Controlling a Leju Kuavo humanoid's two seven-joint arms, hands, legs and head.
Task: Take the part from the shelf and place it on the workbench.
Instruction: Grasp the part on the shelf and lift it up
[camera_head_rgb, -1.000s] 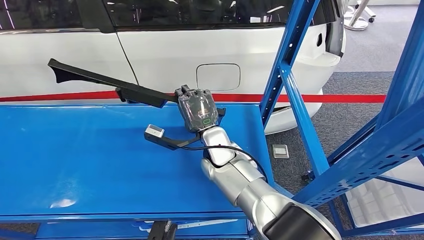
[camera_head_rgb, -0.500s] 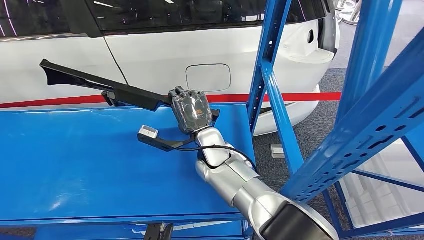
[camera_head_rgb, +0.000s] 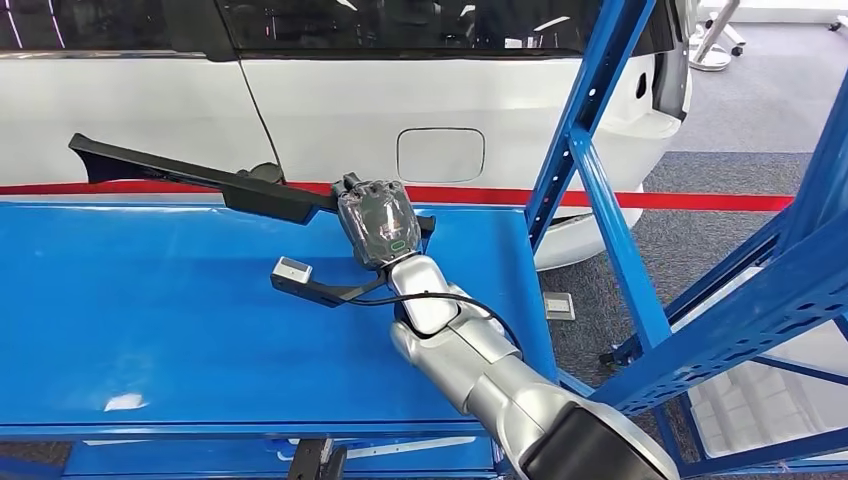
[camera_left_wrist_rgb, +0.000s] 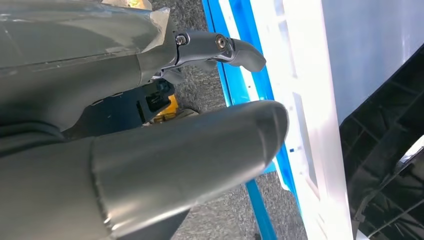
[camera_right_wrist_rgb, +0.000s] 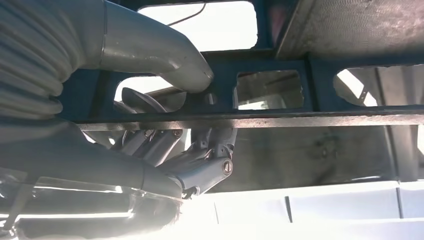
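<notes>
Behind the blue worktop (camera_head_rgb: 150, 320) I see a white car (camera_head_rgb: 330, 110); my right robot hand (camera_head_rgb: 376, 224) grasps the black part (camera_head_rgb: 190, 180) over the worktop's far edge; left robot hand (camera_left_wrist_rgb: 150, 150) state unclear.

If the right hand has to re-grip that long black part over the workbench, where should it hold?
Judging by shape, grip the thick ribbed end of the long black part, where the right hand holds it now, coming from the robot's side; the far tip flares out.

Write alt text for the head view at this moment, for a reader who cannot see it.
The robot's right hand grips a long black part above the far edge of a blue workbench; the part extends left. A white car stands behind a red barrier tape, and a blue shelf frame rises at right.
</notes>
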